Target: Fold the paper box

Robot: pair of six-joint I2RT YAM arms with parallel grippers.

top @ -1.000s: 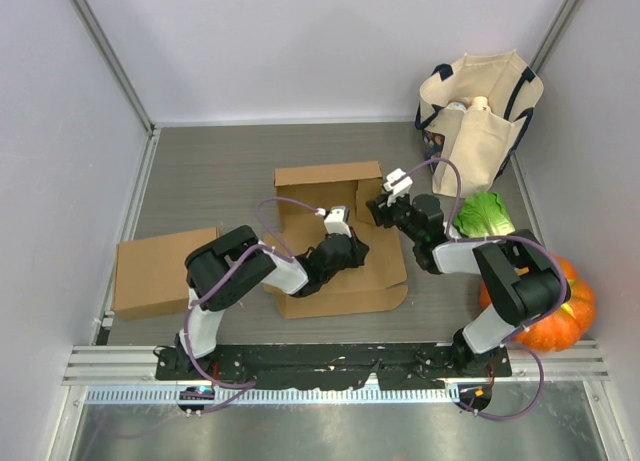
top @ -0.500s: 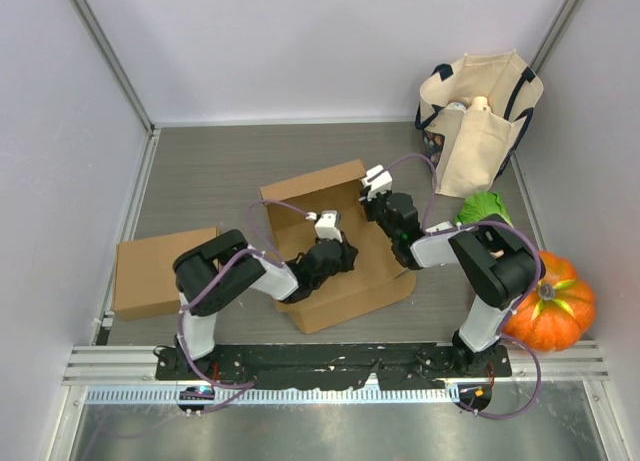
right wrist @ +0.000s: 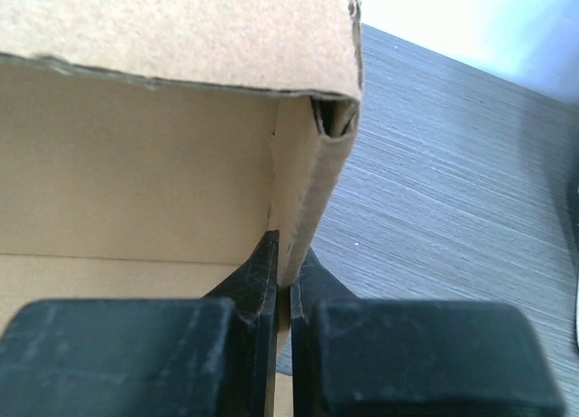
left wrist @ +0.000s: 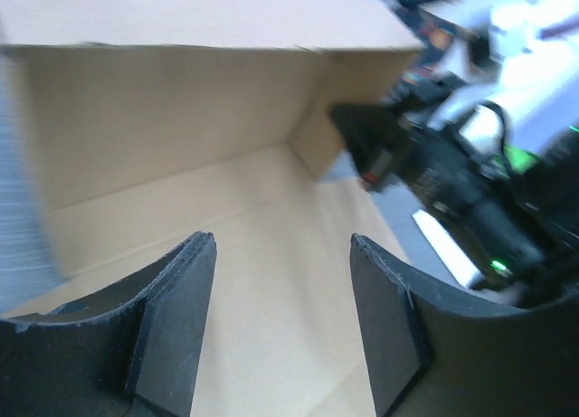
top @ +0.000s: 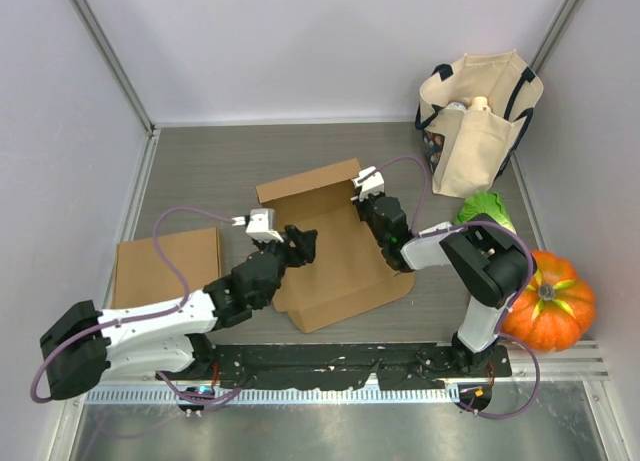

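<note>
Plain brown cardboard box (top: 335, 271) sits mid-way across the grey table (top: 220, 171), half formed: base panel flat, back wall standing, short side flap raised at the back-right corner. Right gripper (top: 372, 216) is pinched tight on that flap's edge. Left gripper (top: 300, 243) hovers over the box's left side, fingers spread with nothing between them. A flat cardboard blank (top: 165, 266) lies well apart at left, with a tote bag (top: 478, 121), lettuce (top: 487, 213) and pumpkin (top: 555, 301) at right.
</note>
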